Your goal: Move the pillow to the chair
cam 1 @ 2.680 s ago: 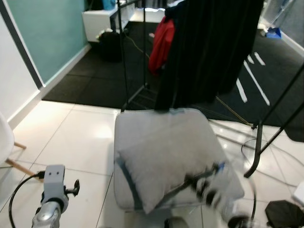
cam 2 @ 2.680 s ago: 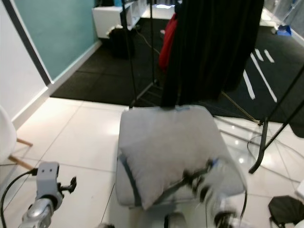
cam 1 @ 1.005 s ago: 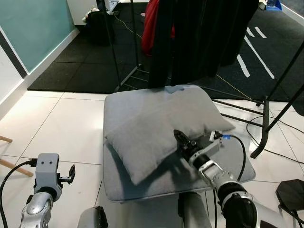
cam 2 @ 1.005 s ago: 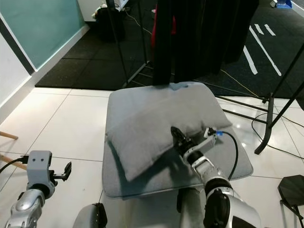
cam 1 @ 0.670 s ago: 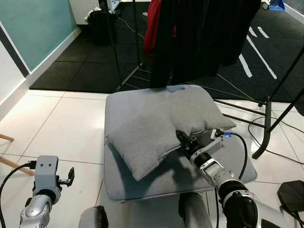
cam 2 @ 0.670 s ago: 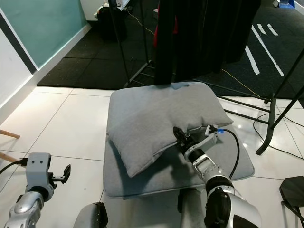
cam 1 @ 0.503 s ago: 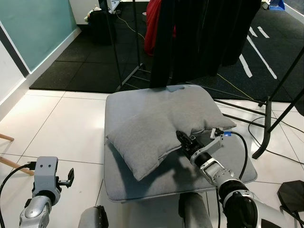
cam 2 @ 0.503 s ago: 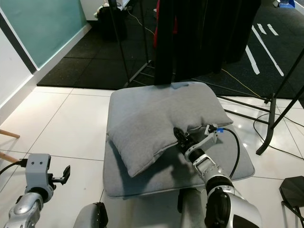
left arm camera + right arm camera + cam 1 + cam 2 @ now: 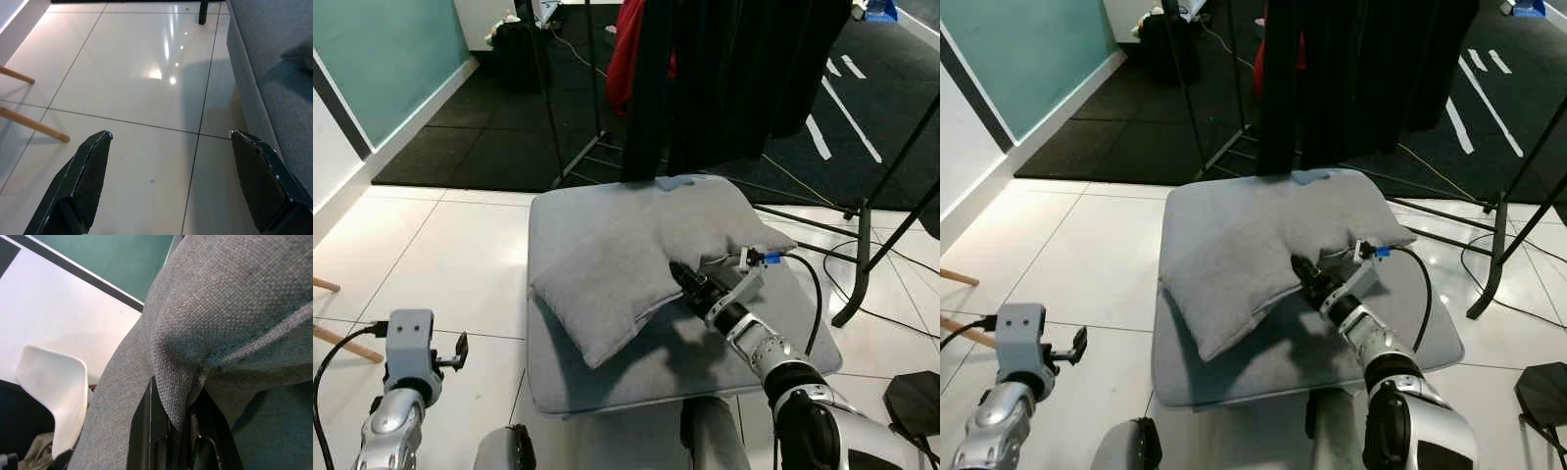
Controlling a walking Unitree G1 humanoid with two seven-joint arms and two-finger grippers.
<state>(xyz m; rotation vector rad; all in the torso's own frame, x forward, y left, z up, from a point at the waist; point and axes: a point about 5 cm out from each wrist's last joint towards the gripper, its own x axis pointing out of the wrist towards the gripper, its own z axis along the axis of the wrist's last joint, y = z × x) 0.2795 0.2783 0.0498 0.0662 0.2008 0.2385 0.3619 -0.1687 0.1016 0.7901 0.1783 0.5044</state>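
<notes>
The grey pillow (image 9: 631, 250) lies diagonally on the ottoman (image 9: 783, 343); the right gripper (image 9: 683, 277) pinches its near edge; the left gripper (image 9: 171, 171) hangs wide open over the floor (image 9: 137, 73).

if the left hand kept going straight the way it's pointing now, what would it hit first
Most likely the white tiled floor. The left hand is open, pointing down at bare tiles beside the grey seat cushion, with nothing between its fingers. Two wooden legs lie off to one side; depth is hard to judge.
</notes>
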